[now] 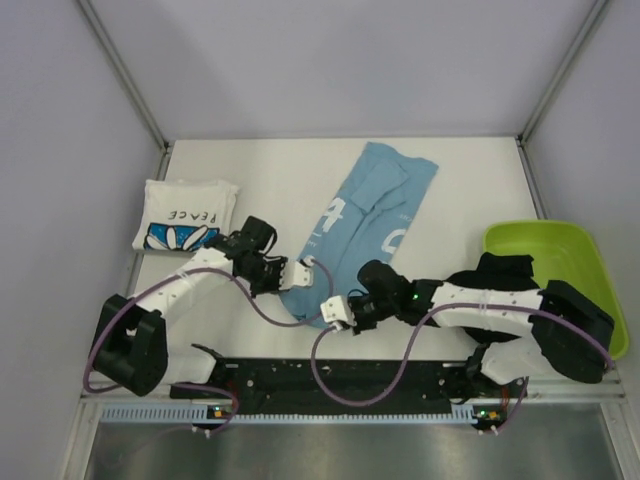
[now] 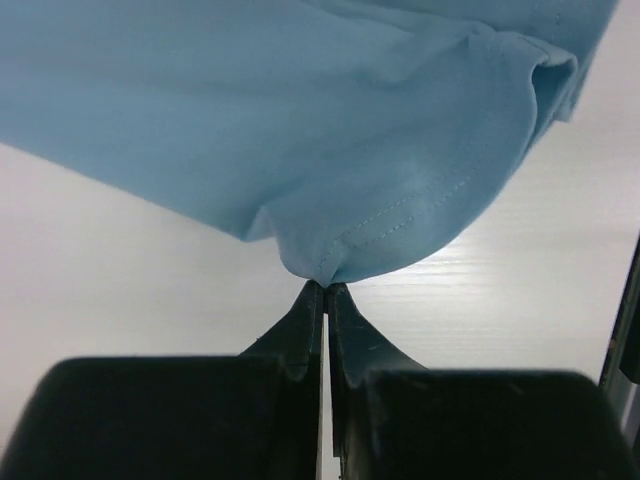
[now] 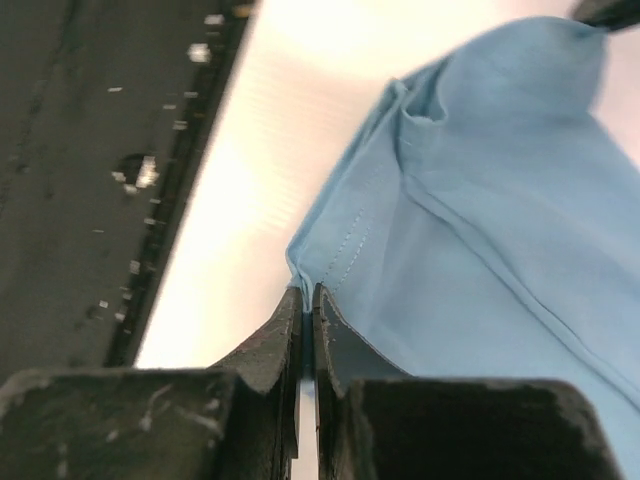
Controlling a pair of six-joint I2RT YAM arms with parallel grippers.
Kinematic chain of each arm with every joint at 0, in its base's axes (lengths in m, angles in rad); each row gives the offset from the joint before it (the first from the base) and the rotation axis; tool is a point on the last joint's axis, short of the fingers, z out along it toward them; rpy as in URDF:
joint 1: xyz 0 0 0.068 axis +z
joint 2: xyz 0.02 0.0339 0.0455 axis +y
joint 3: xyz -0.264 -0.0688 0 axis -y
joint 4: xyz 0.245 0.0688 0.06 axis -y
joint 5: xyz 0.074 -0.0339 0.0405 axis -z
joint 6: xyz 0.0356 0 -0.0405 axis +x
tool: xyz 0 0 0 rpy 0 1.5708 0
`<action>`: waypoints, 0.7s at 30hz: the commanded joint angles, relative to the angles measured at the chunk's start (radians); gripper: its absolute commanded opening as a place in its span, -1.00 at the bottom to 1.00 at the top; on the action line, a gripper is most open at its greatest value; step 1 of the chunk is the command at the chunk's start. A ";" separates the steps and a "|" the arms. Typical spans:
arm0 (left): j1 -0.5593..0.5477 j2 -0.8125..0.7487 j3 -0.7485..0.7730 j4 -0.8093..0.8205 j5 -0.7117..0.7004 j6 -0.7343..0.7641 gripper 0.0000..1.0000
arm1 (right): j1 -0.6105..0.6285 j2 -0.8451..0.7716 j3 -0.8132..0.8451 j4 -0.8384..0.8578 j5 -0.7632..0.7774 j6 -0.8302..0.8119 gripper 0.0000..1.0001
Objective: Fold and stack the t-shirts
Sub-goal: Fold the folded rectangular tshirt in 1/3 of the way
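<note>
Top view: white shirt (image 1: 186, 213) folded far left, blue shirt (image 1: 370, 225) a long strip mid-table, black shirt (image 1: 505, 268) bunched by bin (image 1: 565, 250), so maybe a third done; left wrist: left gripper (image 2: 326, 288) pinching a blue hem corner; right wrist: right gripper (image 3: 306, 292) clamped on the other, grips unreadable from above.
</note>
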 commanded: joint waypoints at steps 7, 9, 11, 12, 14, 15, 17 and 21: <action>-0.003 0.187 0.351 0.047 0.045 -0.248 -1.00 | -0.354 -0.179 -0.034 0.197 0.093 0.248 -1.00; -0.004 0.251 0.434 0.076 0.022 -0.300 -1.00 | -0.423 -0.161 -0.021 0.239 0.103 0.268 -1.00; -0.004 0.323 0.519 0.106 -0.006 -0.346 -1.00 | -0.475 -0.132 -0.001 0.271 0.120 0.283 -1.00; -0.004 0.363 0.561 0.118 -0.019 -0.369 -1.00 | -0.495 -0.115 0.006 0.277 0.134 0.280 -1.00; -0.003 0.437 0.647 0.135 -0.038 -0.402 -1.00 | -0.523 -0.086 0.017 0.299 0.189 0.277 -1.00; -0.004 0.471 0.712 0.135 -0.041 -0.417 -1.00 | -0.540 -0.069 0.020 0.309 0.209 0.274 -1.00; -0.003 0.546 0.790 0.138 -0.049 -0.435 -1.00 | -0.577 -0.038 0.020 0.343 0.234 0.280 -1.00; -0.003 0.660 0.899 0.161 -0.062 -0.463 -1.00 | -0.620 0.037 0.035 0.411 0.255 0.262 -1.00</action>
